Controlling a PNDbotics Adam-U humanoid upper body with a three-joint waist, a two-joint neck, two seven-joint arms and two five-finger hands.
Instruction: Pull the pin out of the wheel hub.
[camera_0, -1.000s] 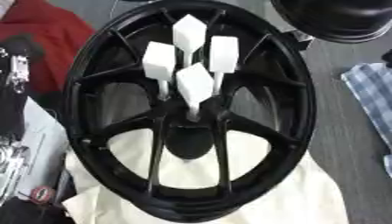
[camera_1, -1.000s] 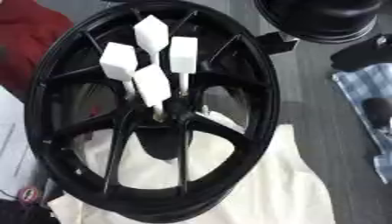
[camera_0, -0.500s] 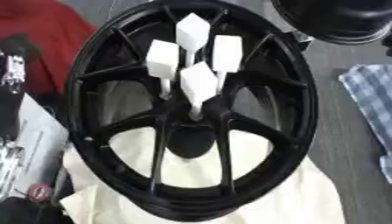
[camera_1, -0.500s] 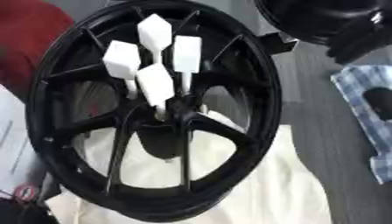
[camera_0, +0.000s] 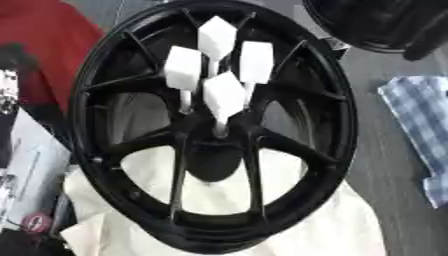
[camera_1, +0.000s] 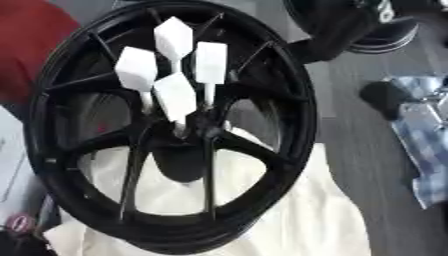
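A black spoked wheel hub (camera_0: 131, 65) lies flat on a white cloth (camera_0: 350, 225). Several white pins stand upright in a cluster at its centre, each a thin stem with a blocky white head. The nearest pin (camera_0: 224, 95) rises from the hub centre (camera_0: 217, 134), and the others (camera_0: 216, 36) stand just behind it. Nothing touches the pins. My left hand shows at the left edge of the left eye view. A dark shape with silvery parts (camera_1: 387, 97) at the right edge of the right eye view looks like my right hand. It is well to the right of the wheel.
A second black wheel or tyre (camera_0: 385, 25) lies at the top right. A blue checked cloth (camera_0: 420, 125) lies on the grey floor to the right. A red cloth (camera_0: 39, 50) and white papers (camera_0: 22, 165) are on the left.
The view has shifted slightly. The wheel and its pins stand as before.
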